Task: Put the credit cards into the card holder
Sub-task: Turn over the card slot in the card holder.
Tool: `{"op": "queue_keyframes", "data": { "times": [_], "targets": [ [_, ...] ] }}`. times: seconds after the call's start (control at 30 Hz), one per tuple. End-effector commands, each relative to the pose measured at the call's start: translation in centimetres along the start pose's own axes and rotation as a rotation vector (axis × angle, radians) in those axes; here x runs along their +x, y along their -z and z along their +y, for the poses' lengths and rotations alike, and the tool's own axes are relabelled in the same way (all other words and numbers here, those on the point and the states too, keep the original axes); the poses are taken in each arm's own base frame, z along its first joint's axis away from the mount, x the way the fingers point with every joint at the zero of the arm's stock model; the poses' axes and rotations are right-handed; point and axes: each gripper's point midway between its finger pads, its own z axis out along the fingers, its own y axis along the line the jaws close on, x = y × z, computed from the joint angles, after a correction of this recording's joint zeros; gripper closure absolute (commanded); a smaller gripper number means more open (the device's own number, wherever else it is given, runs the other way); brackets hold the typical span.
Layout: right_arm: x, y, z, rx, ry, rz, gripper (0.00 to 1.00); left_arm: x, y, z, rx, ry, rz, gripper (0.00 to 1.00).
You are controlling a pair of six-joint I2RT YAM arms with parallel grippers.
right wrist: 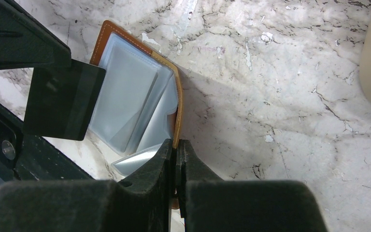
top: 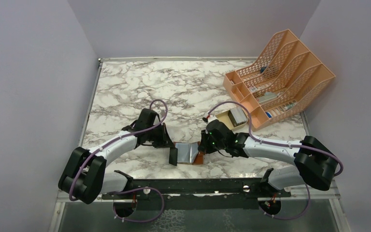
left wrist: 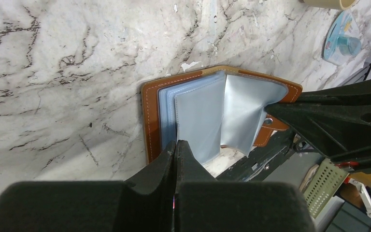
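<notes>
The left fingers point(left wrist: 166, 162) are closed tight on a dark credit card point(right wrist: 60, 99). It is just left of the open card holder point(left wrist: 150, 116) on the counter's point(top: 174, 87) near side. The right fingers point(right wrist: 165, 157) pinch the card holder's brown edge.

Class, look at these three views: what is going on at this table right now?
Two robot arms are loading a card holder together. The right gripper is pinched shut on the holder's brown edge. The holder lies open on the marble table with its clear sleeves fanned. The left gripper is shut on a dark card, holding it by the sleeves. The card does not look slid into a sleeve yet.
</notes>
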Motion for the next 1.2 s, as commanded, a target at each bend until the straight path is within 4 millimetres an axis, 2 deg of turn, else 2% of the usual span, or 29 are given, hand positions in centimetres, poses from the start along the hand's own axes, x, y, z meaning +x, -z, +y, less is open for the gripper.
{"op": "queue_keyframes", "data": {
  "times": [0.0, 0.47, 0.87, 1.13, 1.17],
  "targets": [
    [-0.3, -0.2, 0.4, -0.017, 0.018, 0.000, 0.95, 0.3, -0.5, -0.2, 0.038, 0.020, 0.013, 1.00],
    [-0.6, 0.0, 0.7, -0.028, 0.017, -0.003, 0.92, 0.6, -1.1, -1.4, 0.142, 0.086, 0.011, 1.00],
    [-0.8, 0.2, 0.9, -0.035, 0.011, -0.011, 0.88, -0.8, 0.1, -4.6, 0.303, 0.127, -0.072, 1.00],
    [-0.8, 0.1, 0.7, -0.022, 0.019, -0.008, 0.85, -0.4, -0.3, -4.2, 0.316, 0.136, -0.078, 1.00],
    [-0.8, 0.1, 0.6, -0.019, 0.018, -0.008, 0.82, -0.4, -0.3, -4.2, 0.317, 0.135, -0.080, 1.00]
  ]
}}
